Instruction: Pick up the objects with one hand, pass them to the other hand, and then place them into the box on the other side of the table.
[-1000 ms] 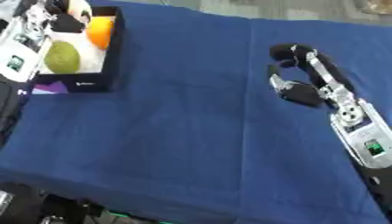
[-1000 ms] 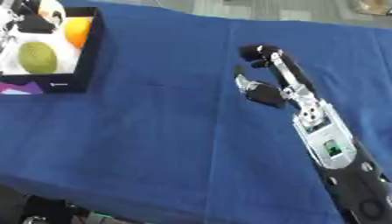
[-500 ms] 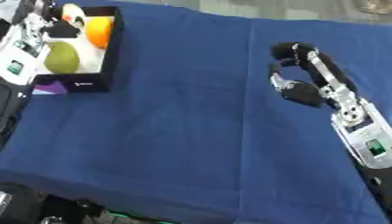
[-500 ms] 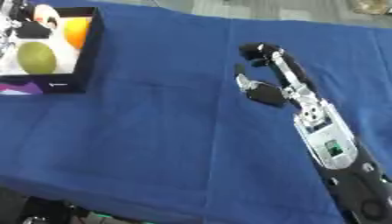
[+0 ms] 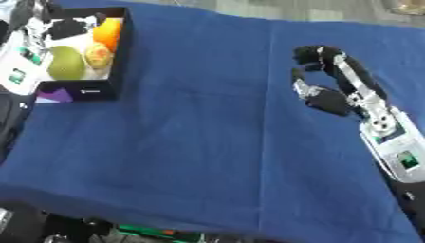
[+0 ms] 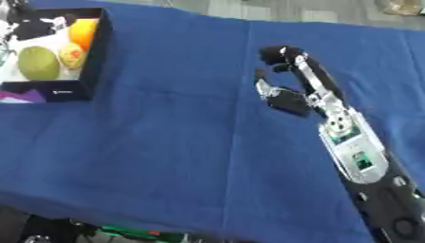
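A black-walled box [image 5: 117,61] with a white inside stands at the table's far left corner. In it lie a green round fruit [image 5: 65,62], an orange [image 5: 108,32] and a small yellow-orange fruit [image 5: 98,54]. My left hand [image 5: 60,28] hovers over the box's far end, its dark fingers relaxed and holding nothing; its forearm runs along the box's left side. Out on the right of the blue cloth, my right hand [image 5: 345,78] is raised with the thumb spread and the fingers loosely bent, empty.
A blue cloth [image 5: 191,142] covers the whole table. A purple flap [image 5: 54,96] sticks out at the box's near left corner. The table's front edge runs along the bottom, with dark gear below it.
The small yellow-orange fruit now lies in the box, uncovered. My left hand has opened and moved slightly. My right hand has barely moved.
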